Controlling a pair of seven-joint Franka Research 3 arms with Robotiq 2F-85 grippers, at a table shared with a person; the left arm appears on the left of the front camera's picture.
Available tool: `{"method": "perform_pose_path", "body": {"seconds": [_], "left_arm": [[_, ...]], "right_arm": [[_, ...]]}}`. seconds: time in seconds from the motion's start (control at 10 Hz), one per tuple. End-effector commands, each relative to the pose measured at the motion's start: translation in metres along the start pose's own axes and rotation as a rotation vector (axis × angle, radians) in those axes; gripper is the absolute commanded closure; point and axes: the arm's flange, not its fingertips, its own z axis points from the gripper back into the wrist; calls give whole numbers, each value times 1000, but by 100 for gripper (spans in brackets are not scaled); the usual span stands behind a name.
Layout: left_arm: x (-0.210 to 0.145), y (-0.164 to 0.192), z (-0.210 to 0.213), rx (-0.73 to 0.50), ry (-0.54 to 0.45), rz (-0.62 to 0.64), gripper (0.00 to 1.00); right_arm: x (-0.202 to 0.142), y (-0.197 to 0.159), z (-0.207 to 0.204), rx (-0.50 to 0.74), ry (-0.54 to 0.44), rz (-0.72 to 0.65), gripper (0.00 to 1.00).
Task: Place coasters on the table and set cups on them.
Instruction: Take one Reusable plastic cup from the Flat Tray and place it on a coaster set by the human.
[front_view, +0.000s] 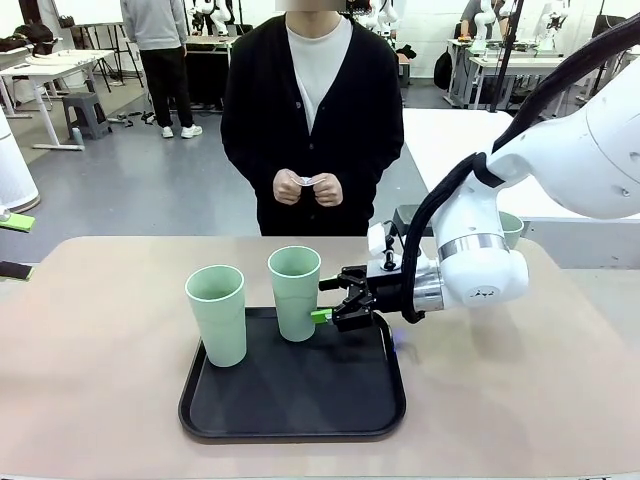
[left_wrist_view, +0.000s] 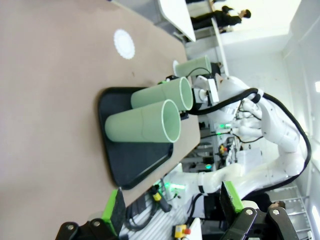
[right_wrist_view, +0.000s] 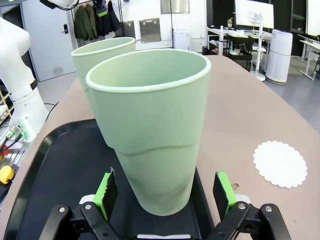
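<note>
one coaster (right_wrist_view: 280, 163) lies bare on the table (front_view: 90, 340); one cup (front_view: 215, 315) waits on the tray (front_view: 300, 400), right gripper (right_wrist_view: 165, 191) straddles the second cup (right_wrist_view: 150, 130) there, jaws apart, unclamped.

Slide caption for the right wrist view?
Open right hand straddles a mint-green cup on the black tray; one coaster lies on the table.

Left of the black tray (front_view: 300, 405) the table (front_view: 90, 340) lies bare, free for a hand or pincer, as does its near right corner. On the tray the left cup (front_view: 216, 315) and the right cup (front_view: 295, 290) stand with a narrow gap between; the right pincer (front_view: 323, 300) straddles the right cup's base, its arm (front_view: 480, 270) barring the far right.
</note>
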Motion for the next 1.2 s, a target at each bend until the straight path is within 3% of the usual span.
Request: {"method": "perform_pose_path", "body": {"seconds": [0.0,1.1], "left_arm": [[0,0,1,-11,-4,-5,0],[0,0,1,-11,-4,-5,0]], "right_arm": [[-4,1,-12,-5,-7,-6,0],[-17,-8,-55,18,-20,-18,0]]}}
